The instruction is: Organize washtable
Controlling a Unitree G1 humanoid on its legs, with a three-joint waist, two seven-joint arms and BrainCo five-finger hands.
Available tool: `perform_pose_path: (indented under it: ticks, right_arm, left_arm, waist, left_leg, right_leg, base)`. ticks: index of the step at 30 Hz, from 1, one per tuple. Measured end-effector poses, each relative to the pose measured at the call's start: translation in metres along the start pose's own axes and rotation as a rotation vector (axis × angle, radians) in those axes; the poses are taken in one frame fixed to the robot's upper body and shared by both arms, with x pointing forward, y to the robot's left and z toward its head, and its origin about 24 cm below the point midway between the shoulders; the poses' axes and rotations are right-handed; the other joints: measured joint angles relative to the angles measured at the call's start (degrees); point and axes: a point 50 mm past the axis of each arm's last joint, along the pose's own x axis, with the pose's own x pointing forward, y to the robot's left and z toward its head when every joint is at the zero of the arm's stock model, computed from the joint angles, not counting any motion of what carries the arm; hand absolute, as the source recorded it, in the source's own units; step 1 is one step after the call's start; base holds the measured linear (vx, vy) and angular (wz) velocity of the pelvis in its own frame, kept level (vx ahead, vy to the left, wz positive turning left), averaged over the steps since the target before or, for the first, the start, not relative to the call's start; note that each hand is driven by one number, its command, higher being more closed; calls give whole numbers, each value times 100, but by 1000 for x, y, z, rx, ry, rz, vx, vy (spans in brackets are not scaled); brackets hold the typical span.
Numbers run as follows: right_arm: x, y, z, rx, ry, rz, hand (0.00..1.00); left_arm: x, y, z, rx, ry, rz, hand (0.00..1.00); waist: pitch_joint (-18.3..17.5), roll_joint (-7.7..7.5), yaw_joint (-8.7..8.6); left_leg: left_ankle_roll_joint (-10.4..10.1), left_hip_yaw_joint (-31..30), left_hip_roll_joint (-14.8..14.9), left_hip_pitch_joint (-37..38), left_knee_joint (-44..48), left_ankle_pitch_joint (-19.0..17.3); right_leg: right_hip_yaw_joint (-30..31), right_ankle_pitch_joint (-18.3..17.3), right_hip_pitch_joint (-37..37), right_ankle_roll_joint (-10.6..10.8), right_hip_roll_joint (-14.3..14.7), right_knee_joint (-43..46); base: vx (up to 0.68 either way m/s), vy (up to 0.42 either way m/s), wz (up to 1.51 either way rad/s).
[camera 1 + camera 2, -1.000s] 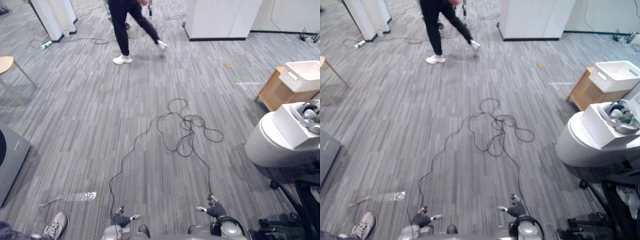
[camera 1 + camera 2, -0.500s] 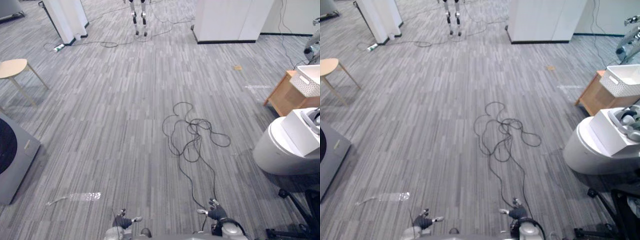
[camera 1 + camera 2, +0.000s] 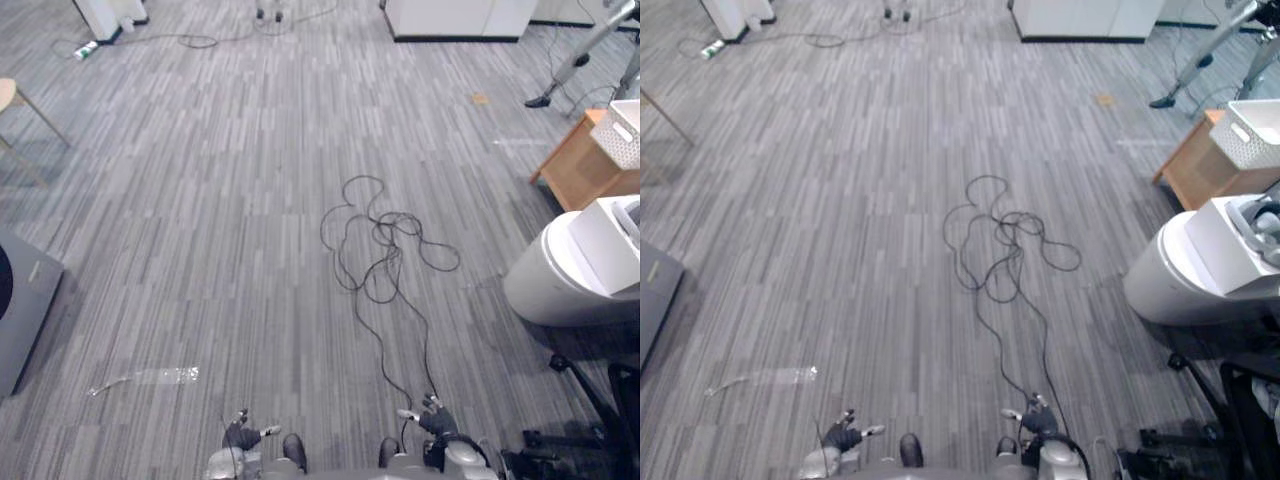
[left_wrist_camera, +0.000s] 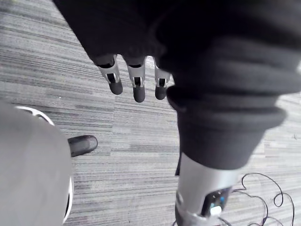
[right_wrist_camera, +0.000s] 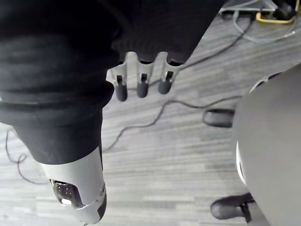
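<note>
left hand (image 3: 241, 433) and right hand (image 3: 434, 418) hang low, fingers relaxed, holding nothing. step in hand: approach. wooden stand (image 3: 570, 170) with white basket (image 3: 1252, 132), far right, may be the washtable; next move calls for turning there.

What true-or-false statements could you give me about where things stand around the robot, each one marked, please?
1. The left hand and the right hand both hang with straight fingers and hold nothing. True.
2. The white lattice basket stands on the grey striped carpet. False: it rests on top of the light wooden cabinet at the robot's right.
3. A clear crumpled piece of plastic lies on the carpet, ahead and to the robot's left. True.
4. The white box lies on the floor beside the rounded white container. False: the box sits on top of that container.
</note>
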Motion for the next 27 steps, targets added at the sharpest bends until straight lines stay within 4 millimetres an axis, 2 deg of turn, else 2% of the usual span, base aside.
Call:
perform_pose_path:
  ticks: [2,3,4,5,6,8,10,11,13,14,15,16,17,18,19,20,22,23,24,25,26,27]
  right_arm:
    - [-1,-5,-2,18,9,-31,0]
    - [-1,-7,-4,25,16,-40,0]
    - [-1,-7,-5,25,19,-41,0]
    - [-2,-8,-4,30,11,-43,0]
    - [-2,-7,-4,31,11,-43,0]
    - [-2,-6,-5,21,16,-36,0]
    - [-1,-7,-2,15,6,-37,0]
    - [0,-6,3,16,-11,-35,0]
    - [0,-5,9,16,-39,-32,0]
    - [0,-4,9,12,-40,-28,0]
    - [0,-4,7,17,-37,-27,0]
    - [1,-6,11,17,-49,-33,0]
    - [1,-7,14,19,-59,-40,0]
    - [1,-6,15,22,-63,-37,0]
    - [1,-7,19,22,-81,-39,0]
    - [1,-7,19,20,-84,-42,0]
    - [-1,-4,15,35,-74,-52,0]
    - [-2,0,13,45,-69,-48,0]
    - [-2,5,13,55,-73,-40,0]
    - [-3,5,12,60,-72,-40,0]
    - [-3,5,10,62,-64,-40,0]
    - [-2,6,13,66,-64,-38,0]
  left_arm:
    - [0,1,-1,-32,4,13,0]
    - [-1,-1,-4,-44,13,11,0]
    - [-2,-1,-5,-47,15,11,0]
    - [-1,1,-4,-57,14,17,0]
    - [-1,1,-4,-61,14,20,0]
    - [0,7,-3,-89,14,46,0]
    - [-1,8,-4,-95,19,61,0]
    - [-1,8,-5,-99,21,67,0]
    - [0,7,0,-97,9,63,0]
    - [2,6,4,-94,-5,57,0]
    - [2,4,4,-93,-5,52,0]
    - [2,1,5,-98,-5,47,0]
    - [1,-9,4,-120,-5,29,0]
    - [0,-13,4,-139,-4,23,0]
    - [2,-11,9,-181,-21,41,0]
    - [0,-11,7,-214,-20,51,0]
    - [-1,-8,7,-229,-30,65,0]
    - [0,-6,13,-228,-52,65,0]
    - [1,-4,21,-223,-90,65,0]
    - [1,-5,27,-216,-112,58,0]
    - [1,-8,29,-208,-123,45,0]
    - [2,-9,33,-190,-138,37,0]
  waist:
    - [15,4,54]
    - [22,97,48]
    - [30,123,39]
    - [51,81,17]
    - [83,74,-4]
    - [146,17,-35]
    - [175,54,-53]
    - [230,110,-88]
    - [261,138,-140]
    - [278,82,-136]
    - [278,39,-169]
    - [274,64,-202]
    - [270,173,-136]
    - [294,214,-110]
    - [338,286,-117]
    - [416,377,-61]
    - [467,392,41]
    - [524,307,90]
    - [547,181,159]
    - [547,168,215]
    - [545,168,231]
    - [552,158,238]
  left_leg:
    - [65,-34,-59,0,395,-399]
    - [122,-144,-55,37,567,-586]
    - [152,-213,-57,95,599,-636]
    - [238,-388,-96,186,696,-750]
    - [281,-494,-102,226,738,-819]
    - [312,-757,14,410,848,-1063]
    - [272,-861,127,566,819,-1165]
    - [254,-931,240,747,731,-1205]
    - [245,-1050,348,920,623,-1209]
    - [109,-1185,334,1026,637,-1260]
    - [-137,-1382,341,1170,685,-1406]
    - [-194,-1505,381,1234,753,-1439]
    - [-358,-1563,493,1105,1164,-1345]
    - [-452,-1597,534,932,1584,-1292]
    - [-721,-1559,638,410,2838,-1093]
    - [-885,-1489,902,-151,4277,-818]
    - [-678,-1154,1299,-641,5712,-1005]
    - [-567,-975,1375,-828,5951,-1076]
    - [-440,-738,1376,-1232,5949,-1152]
    - [-363,-611,1329,-1574,5749,-1198]
    - [-304,-512,1240,-1859,5328,-1234]
    - [-309,-450,954,-2143,4358,-1210]
  right_leg:
    - [79,-295,-141,152,-232,726]
    - [96,-364,-369,205,-334,1575]
    - [105,-362,-507,204,-381,2008]
    - [172,-310,-834,125,-514,2960]
    - [265,-422,-1015,66,-543,3373]
    - [339,-1015,-1488,-128,-270,3955]
    - [153,-1138,-1816,-202,-64,3806]
    - [15,-1120,-2048,-236,144,3482]
    - [-129,-812,-2331,-416,387,2604]
    - [-137,-343,-2374,-530,491,1949]
    - [-15,382,-2358,-822,519,1875]
    - [-95,253,-2350,-830,535,2136]
    - [-215,-11,-2281,-919,520,2258]
    - [-262,-104,-2193,-940,536,2264]
    - [-296,-281,-1949,-979,608,2159]
    - [-284,-390,-1513,-1086,742,1952]
    - [-170,-582,-761,-1220,989,1646]
    - [-109,-672,-436,-1246,1009,1511]
    - [-24,-784,-69,-1237,1011,1281]
    - [40,-814,116,-1255,1013,1126]
    - [99,-816,262,-1246,1002,950]
    - [158,-821,492,-1226,929,705]
  base:
    - [198,175,14]
    - [201,194,31]
    - [247,199,57]
    - [222,128,58]
    - [287,117,80]
    - [292,55,70]
    - [357,5,43]
    - [485,-33,49]
    - [455,-65,58]
    - [534,-127,87]
    - [560,-158,95]
    - [564,-177,76]
    - [447,-149,42]
    - [551,-200,34]
    - [654,-232,15]
    - [656,-216,-2]
    - [478,-107,-37]
    - [484,-89,-39]
    - [556,-81,-29]
    - [431,-44,-31]
    - [439,27,-31]
    - [365,60,-28]
